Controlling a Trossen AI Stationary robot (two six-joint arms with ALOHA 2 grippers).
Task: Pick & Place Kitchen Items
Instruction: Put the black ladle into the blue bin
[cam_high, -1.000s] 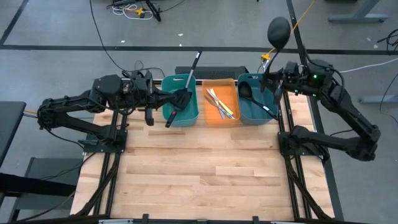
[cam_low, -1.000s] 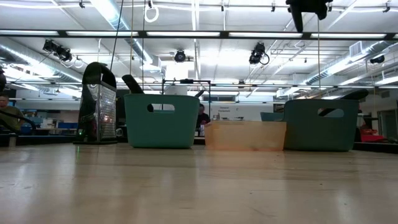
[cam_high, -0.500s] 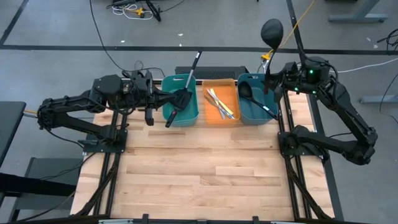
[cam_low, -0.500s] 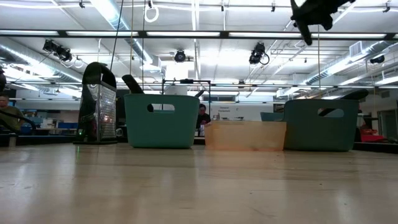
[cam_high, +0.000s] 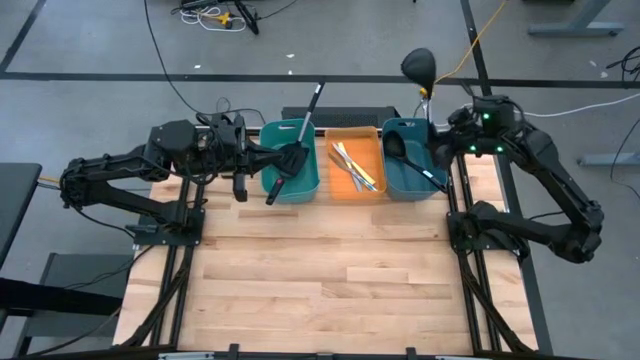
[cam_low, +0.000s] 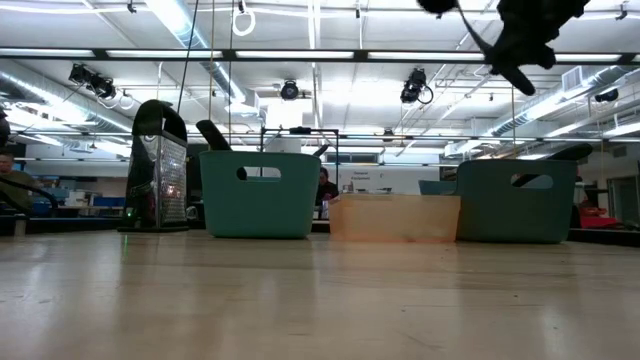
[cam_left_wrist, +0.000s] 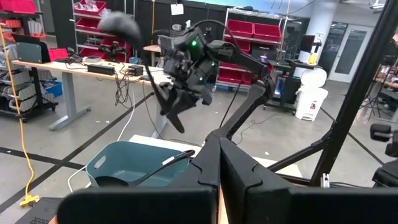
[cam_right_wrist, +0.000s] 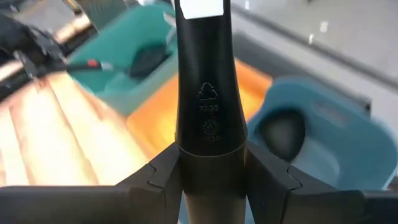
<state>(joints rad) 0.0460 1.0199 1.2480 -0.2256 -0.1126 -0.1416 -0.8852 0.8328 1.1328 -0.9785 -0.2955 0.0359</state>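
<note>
A black ladle (cam_high: 420, 72) is held by the right end effector (cam_high: 440, 150) above the right teal bin (cam_high: 412, 178); the handle is clamped between the two fingers (cam_right_wrist: 155, 177), as shown in the right wrist view, and the bowl is tilted out toward 11 o'clock of the end effector in the high view, beyond the far edge of the bench (cam_high: 320, 270). In the low view the ladle and the end effector are seen high above the right teal bin, well clear of its rim.

Inside the right teal bin another ladle (cam_high: 398, 147) is lying, its handle running toward 4 o'clock. In the orange bin (cam_high: 352, 170), between the two teal ones, thin yellow, white and teal sticks (cam_high: 352, 165) are laid. In the left teal bin (cam_high: 290, 162) a slotted spatula (cam_high: 290, 165) is leaning, with a further handle (cam_high: 312, 105) projecting past the far rim toward 12 o'clock.

The left end effector (cam_high: 240, 160) is held just at 9 o'clock of the left teal bin; its fingers are pressed together with nothing between them.
</note>
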